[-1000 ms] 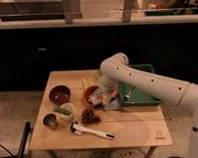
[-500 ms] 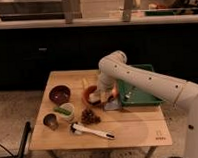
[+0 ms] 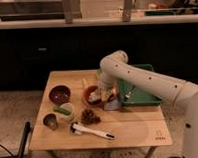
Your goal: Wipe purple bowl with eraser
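Observation:
The purple bowl stands at the left of the wooden table, dark and glossy inside. My gripper hangs low over the right side of the orange-red bowl, about a bowl's width right of the purple bowl. The white arm reaches in from the right and bends down to it. I cannot make out the eraser; if it is by the gripper, the gripper hides it.
A flat grey square piece lies right of the orange bowl. A green tray sits at the back right. A pine cone, a white-and-black brush, a pale cup and a small dark cup stand in front.
My gripper has barely moved and is still over the right side of the orange-red bowl. The objects on the table have not moved.

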Robot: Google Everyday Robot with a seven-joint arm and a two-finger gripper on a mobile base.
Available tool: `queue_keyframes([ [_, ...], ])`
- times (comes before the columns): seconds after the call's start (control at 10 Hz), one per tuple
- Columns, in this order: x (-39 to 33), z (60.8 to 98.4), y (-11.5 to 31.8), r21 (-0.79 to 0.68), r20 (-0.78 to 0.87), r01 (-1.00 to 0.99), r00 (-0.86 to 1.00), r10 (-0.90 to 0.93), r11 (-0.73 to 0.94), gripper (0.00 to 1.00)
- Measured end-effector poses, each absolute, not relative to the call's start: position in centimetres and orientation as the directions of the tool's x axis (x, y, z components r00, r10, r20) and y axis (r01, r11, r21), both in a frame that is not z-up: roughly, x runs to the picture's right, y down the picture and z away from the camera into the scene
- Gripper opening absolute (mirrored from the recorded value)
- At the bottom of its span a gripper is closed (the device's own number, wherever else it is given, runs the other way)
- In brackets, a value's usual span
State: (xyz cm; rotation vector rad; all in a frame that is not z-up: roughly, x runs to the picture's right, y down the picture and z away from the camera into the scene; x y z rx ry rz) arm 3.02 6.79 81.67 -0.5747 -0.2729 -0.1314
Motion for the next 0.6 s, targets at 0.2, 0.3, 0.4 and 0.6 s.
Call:
queue_keyframes([
  [0.2, 2.4, 81.8, 6.6, -0.512, 0.292, 0.206, 0.955, -0.057, 0.834, 0.09],
  [0.3, 2.2, 81.6, 6.4, -0.499, 0.305, 0.239, 0.948, -0.089, 0.833, 0.09],
  [0.4, 1.1, 81.4, 6.0, -0.483, 0.325, 0.28, 0.937, -0.127, 0.829, 0.09],
  [0.6, -2.0, 81.0, 5.3, -0.45, 0.364, 0.367, 0.908, -0.208, 0.814, 0.09],
])
